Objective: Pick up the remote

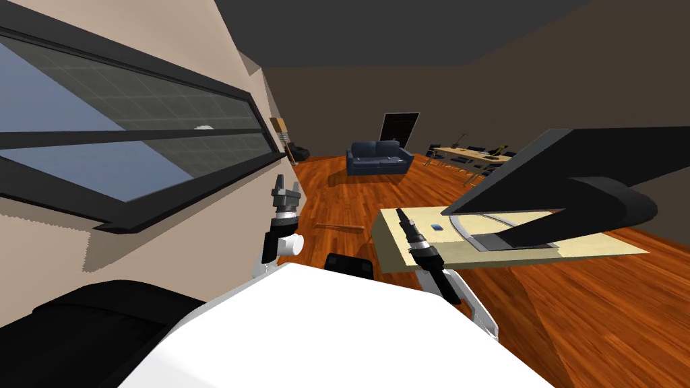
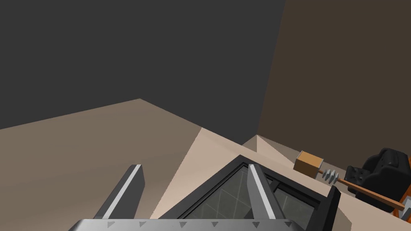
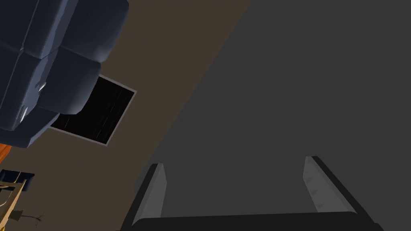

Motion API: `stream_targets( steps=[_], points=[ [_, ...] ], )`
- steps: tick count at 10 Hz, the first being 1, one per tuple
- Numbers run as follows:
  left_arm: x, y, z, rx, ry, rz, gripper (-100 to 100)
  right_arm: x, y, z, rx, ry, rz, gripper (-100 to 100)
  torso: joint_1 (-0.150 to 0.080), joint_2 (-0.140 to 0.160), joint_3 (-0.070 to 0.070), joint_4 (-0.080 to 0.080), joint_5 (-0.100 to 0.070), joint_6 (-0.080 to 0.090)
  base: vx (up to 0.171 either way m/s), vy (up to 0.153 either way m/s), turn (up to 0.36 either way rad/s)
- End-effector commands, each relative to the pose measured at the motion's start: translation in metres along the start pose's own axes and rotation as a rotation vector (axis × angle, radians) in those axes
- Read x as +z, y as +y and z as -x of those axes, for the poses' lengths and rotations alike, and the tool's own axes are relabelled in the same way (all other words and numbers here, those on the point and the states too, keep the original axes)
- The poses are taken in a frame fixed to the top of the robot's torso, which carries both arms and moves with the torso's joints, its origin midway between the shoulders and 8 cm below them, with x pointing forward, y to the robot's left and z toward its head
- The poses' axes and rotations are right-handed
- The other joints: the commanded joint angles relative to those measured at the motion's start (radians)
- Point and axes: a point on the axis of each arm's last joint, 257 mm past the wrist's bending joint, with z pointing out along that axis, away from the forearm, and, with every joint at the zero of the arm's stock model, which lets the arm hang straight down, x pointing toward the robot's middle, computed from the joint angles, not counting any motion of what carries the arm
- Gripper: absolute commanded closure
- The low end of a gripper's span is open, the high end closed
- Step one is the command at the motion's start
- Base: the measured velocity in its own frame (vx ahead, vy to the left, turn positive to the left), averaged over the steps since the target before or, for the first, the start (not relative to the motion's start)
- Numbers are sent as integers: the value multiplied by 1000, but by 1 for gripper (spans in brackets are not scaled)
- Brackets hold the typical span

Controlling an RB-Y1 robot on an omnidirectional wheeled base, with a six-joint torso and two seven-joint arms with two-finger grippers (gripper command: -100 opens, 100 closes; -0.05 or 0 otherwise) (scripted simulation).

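Approach under way: your right gripper (image 1: 400,214), jaws apart like the left gripper (image 1: 286,183), must tilt down toward the blue remote (image 1: 436,227) at its three o'clock on the table (image 1: 579,246).

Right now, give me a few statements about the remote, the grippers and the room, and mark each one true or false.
1. The remote lies on the pale table. True.
2. The right gripper is shut on the remote. False: its fingers stand open and empty, and it is apart from the remote.
3. The left gripper is open, raised beside the wall. True.
4. The sofa across the room is red. False: it is dark blue.
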Motion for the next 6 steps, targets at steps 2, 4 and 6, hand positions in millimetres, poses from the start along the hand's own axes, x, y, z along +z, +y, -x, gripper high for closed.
stream_targets(
  steps=[2, 4, 6],
  points=[
    [0, 0, 0, 0, 0, 0, 0, -11, -31, -16, -52, 78, -53, -100, -1, 1, 0, 0, 0, 1, 106, 116, 94],
    [0, 0, 0, 0, 0, 0, 0, -21, -56, -25, -88, 131, -95, -100, -2, 3, 1, 0, 0, 1, 80, 85, 87],
    [0, 0, 0, 0, 0, 0, 0, -34, -80, -33, -126, 185, -138, -100, -4, 4, 2, 1, -1, 1, 96, 69, 95]
  ],
)
